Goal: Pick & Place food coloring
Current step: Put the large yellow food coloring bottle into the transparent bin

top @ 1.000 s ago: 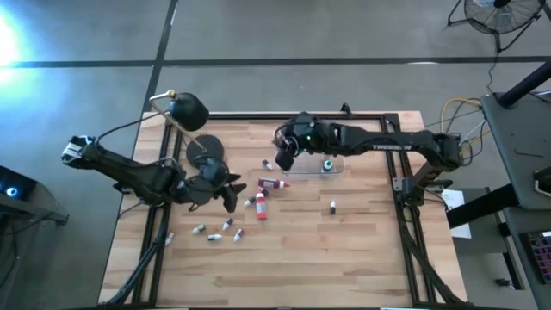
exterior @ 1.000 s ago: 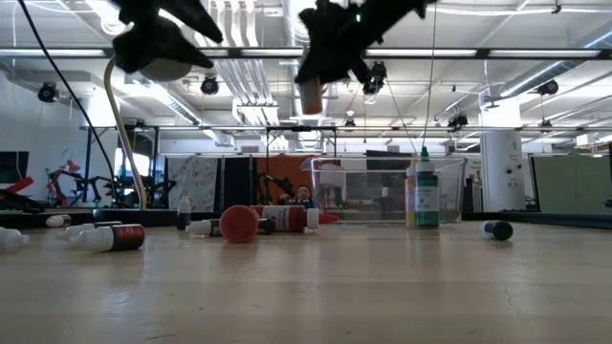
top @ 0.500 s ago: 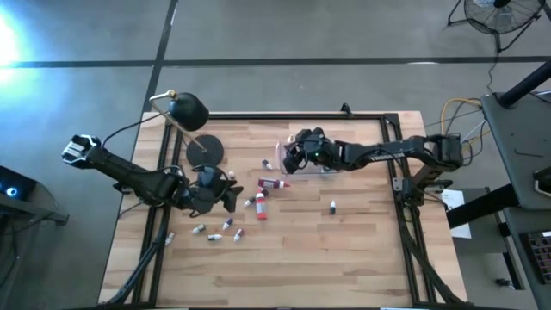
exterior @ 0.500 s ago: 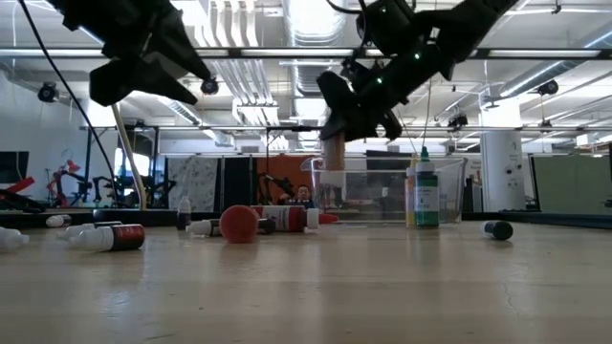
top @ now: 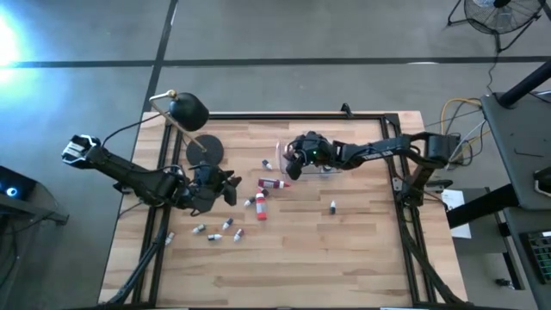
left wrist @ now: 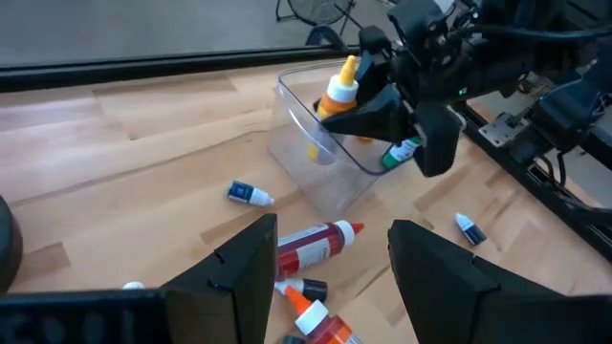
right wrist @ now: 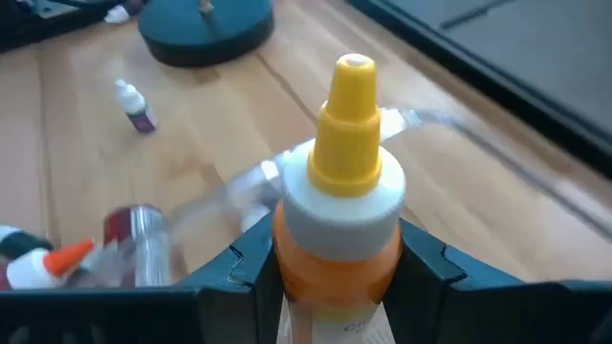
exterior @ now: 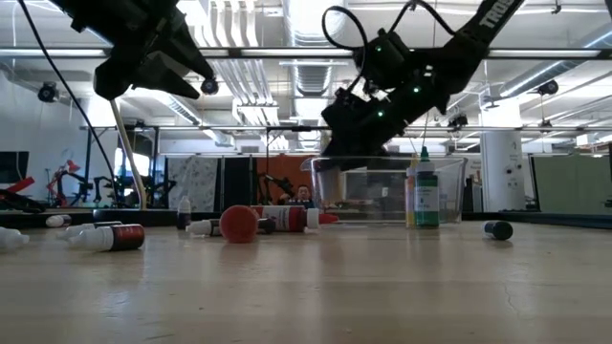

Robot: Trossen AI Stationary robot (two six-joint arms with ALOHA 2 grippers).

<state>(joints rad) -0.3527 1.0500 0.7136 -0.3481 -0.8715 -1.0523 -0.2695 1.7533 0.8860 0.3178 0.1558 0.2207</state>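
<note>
An orange food coloring bottle (right wrist: 342,225) with a white collar and a yellow cap (left wrist: 337,91) stands upright in my right gripper (top: 295,158), which is shut on it at the rim of the clear tub (left wrist: 316,158). A green-capped bottle (exterior: 426,191) stands in the tub. Several more food coloring bottles lie on their sides on the wood, among them a red one (top: 274,183) and small ones (top: 215,232). My left gripper (left wrist: 330,287) hangs open above the table's left part, left of the red bottle (left wrist: 316,244), with nothing between its fingers. My right gripper pinches the orange bottle's body (right wrist: 335,253) just below the white collar, one finger (right wrist: 234,277) on each side. The fingers come slanting down from the table's right side. The bottle stands upright, cap up, above the tub's left end; fingers and tub wall hide its bottom.
A black desk lamp (top: 188,110) with a round base (top: 207,149) stands at the far left. One small bottle (top: 333,207) lies alone right of centre, another (top: 267,164) left of the tub. Black rails run along the table's left and right edges.
My right gripper has come down with the orange bottle from well above the table to the tub's rim, the bottle staying upright. My left gripper has sunk a little and rolled, still open.
</note>
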